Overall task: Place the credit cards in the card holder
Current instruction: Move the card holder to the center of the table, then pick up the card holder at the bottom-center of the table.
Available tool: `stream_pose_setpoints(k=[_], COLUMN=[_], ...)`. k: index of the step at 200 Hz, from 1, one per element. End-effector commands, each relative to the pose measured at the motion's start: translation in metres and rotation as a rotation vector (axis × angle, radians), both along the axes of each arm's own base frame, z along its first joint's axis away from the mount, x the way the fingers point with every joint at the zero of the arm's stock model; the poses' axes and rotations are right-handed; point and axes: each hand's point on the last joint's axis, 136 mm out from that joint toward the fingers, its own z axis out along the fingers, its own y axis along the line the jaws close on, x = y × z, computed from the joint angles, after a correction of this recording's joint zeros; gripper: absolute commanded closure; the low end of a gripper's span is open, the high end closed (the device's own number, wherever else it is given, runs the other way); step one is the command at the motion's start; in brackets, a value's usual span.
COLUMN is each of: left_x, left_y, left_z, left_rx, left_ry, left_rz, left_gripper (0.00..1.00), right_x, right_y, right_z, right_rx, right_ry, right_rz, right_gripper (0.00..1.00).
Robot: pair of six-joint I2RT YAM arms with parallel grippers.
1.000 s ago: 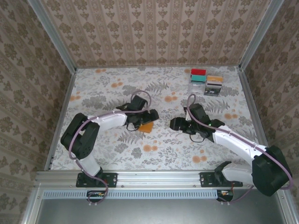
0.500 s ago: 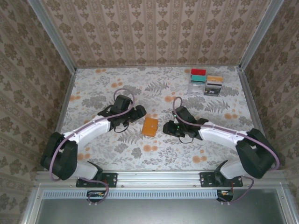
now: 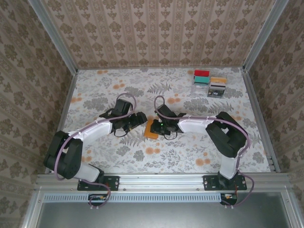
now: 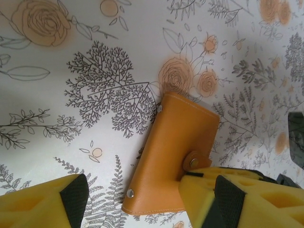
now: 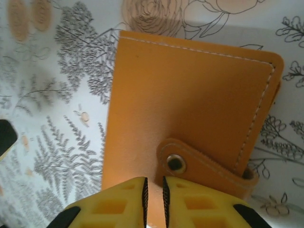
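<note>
The card holder (image 3: pixel 150 129), an orange-tan wallet snapped shut by a strap, lies flat on the floral table between my two grippers. My left gripper (image 3: pixel 139 118) stands open at its left side. In the left wrist view the card holder (image 4: pixel 173 147) lies between the wide-apart fingers (image 4: pixel 45 202), and the right finger covers its corner below the snap. My right gripper (image 3: pixel 159 125) hovers over the holder's right part. In the right wrist view its jaws (image 5: pixel 154 199) are nearly together just below the strap's end on the card holder (image 5: pixel 190 104), with nothing between them. The credit cards (image 3: pixel 209 81) stand at the back right.
The cards sit in a small clear rack (image 3: pixel 200 88) near the right wall. Patterned walls close the table on three sides, with a metal rail (image 3: pixel 156 180) along the near edge. The right arm (image 3: pixel 223 130) bends across the table's middle.
The right arm swung left from mid-table onto the card holder while its jaws closed. The left gripper drew back left off the holder and narrowed a little.
</note>
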Motion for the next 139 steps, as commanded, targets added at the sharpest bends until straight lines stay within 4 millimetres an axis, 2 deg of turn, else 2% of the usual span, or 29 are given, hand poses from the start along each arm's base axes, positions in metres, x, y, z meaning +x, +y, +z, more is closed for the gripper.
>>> stream_pose_setpoints(k=[1, 25, 47, 58, 69, 88, 101, 123, 139], left_x=[-0.011, -0.020, -0.028, -0.031, -0.036, -0.042, -0.044, -0.046, -0.048], left_y=[-0.007, -0.017, -0.034, -0.044, -0.054, -0.068, -0.076, -0.083, -0.088], left_z=[-0.009, -0.015, -0.019, -0.019, -0.021, -0.024, -0.026, -0.027, -0.024], left_rx=[0.000, 0.005, -0.010, -0.015, -0.021, -0.061, -0.098, -0.125, -0.140], left_ry=[0.019, 0.031, 0.043, 0.047, 0.059, 0.089, 0.100, 0.102, 0.097], left_rz=[-0.068, -0.111, -0.160, -0.191, -0.220, -0.246, -0.251, -0.260, -0.276], left_gripper=[0.21, 0.22, 0.22, 0.22, 0.22, 0.24, 0.25, 0.26, 0.27], right_x=[-0.022, -0.047, -0.064, -0.068, -0.066, -0.054, -0.046, -0.041, -0.042], right_y=[-0.031, -0.059, -0.075, -0.076, -0.076, -0.067, -0.073, -0.102, -0.111], right_z=[-0.027, -0.039, -0.037, -0.029, -0.015, 0.025, 0.042, 0.037, 0.027], right_rx=[-0.159, -0.186, -0.178, -0.147, -0.110, -0.012, -0.011, -0.137, -0.176], right_ry=[0.060, 0.078, 0.070, 0.056, 0.030, -0.082, -0.142, -0.117, -0.088], right_rz=[0.007, 0.007, 0.029, 0.045, 0.034, 0.006, -0.033, -0.133, -0.163], right_gripper=[0.81, 0.79, 0.78, 0.76, 0.75, 0.70, 0.68, 0.73, 0.74])
